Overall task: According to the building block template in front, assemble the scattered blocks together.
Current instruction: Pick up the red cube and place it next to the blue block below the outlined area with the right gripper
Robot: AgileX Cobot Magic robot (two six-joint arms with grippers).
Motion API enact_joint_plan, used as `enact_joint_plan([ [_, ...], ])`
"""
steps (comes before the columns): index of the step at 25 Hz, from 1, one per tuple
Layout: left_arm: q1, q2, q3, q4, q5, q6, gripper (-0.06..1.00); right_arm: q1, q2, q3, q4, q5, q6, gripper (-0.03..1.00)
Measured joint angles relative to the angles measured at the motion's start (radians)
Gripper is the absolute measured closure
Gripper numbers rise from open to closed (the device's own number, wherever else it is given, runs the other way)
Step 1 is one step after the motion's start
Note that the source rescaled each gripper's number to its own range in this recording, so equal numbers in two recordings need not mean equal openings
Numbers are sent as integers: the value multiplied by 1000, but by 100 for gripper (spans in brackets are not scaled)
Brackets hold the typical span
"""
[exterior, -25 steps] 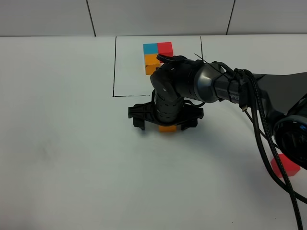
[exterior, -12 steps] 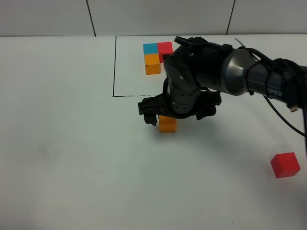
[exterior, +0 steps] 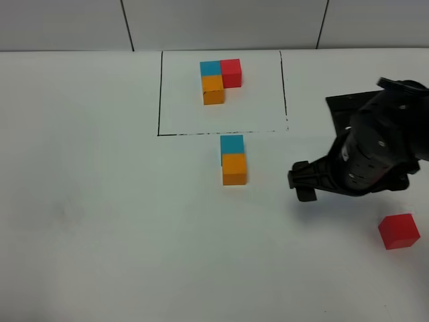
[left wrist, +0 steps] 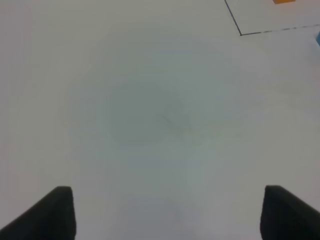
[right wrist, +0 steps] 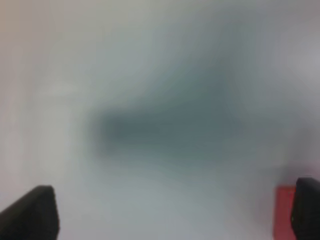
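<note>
The building block template point(exterior: 220, 78) is a blue, red and orange L cluster inside a black-lined rectangle at the back. Of the scattered blocks, the teal-blue cube point(exterior: 232, 143) and the orange cube point(exterior: 234, 169) sit touching just in front of the frame line. The red cube point(exterior: 399, 231) lies alone at the front right. My right gripper point(exterior: 352, 176) hovers left of and behind the red cube, open and empty. In the right wrist view the red cube point(right wrist: 285, 212) shows beside one fingertip point(right wrist: 307, 207). My left gripper point(left wrist: 167, 215) is open over bare table and does not show in the exterior view.
The white table point(exterior: 100, 201) carries the black frame line point(exterior: 159, 94); its corner point(left wrist: 240, 34) shows in the left wrist view. A tiled wall point(exterior: 221, 23) runs along the back. The right arm's black base point(exterior: 348, 107) lies at the right.
My right gripper let go of the orange cube beside the teal-blue cube, lifted off and swung right toward the red cube. The teal-blue cube, hidden before, now shows.
</note>
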Motion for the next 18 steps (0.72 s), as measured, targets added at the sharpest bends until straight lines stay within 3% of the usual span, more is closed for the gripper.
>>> enact_joint_plan([
  [8,0,0,0,0,0,0,18,-135,-75,84,27,113,-154,8],
  [18,0,0,0,0,0,0,18,-250,-90,245,90,-80,-296,11],
])
